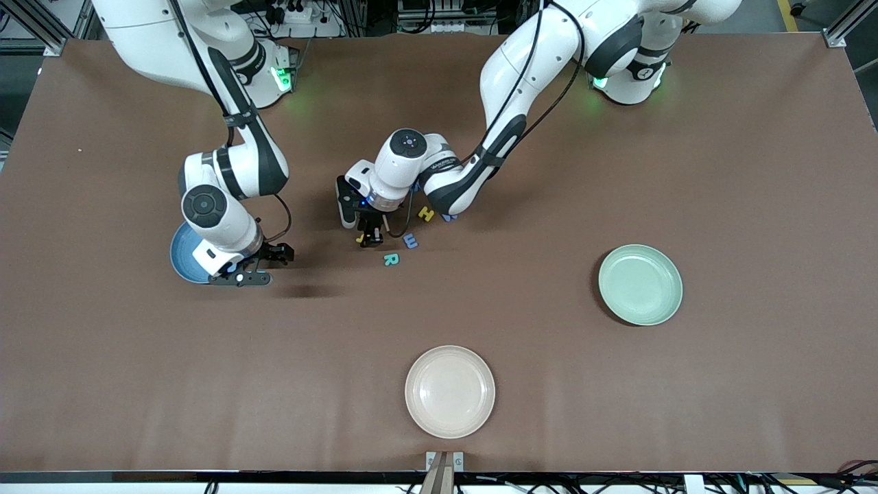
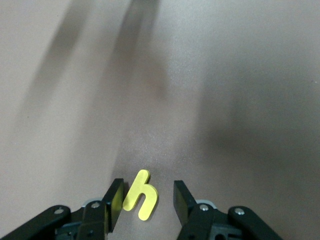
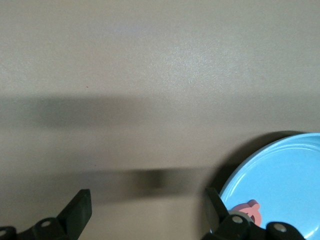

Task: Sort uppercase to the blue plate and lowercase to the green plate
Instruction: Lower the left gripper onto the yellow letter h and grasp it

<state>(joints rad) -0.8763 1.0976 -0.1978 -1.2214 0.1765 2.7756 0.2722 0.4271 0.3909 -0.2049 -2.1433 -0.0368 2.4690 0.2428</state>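
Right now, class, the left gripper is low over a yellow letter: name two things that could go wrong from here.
1. The left gripper straddles the flat yellow h; its fingers might close over it and miss.
2. Other letters, such as the teal R, lie close by and may be knocked.

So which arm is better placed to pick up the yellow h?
The left: the left gripper is down with its open fingers either side of the yellow h. The right gripper hangs open by the blue plate.
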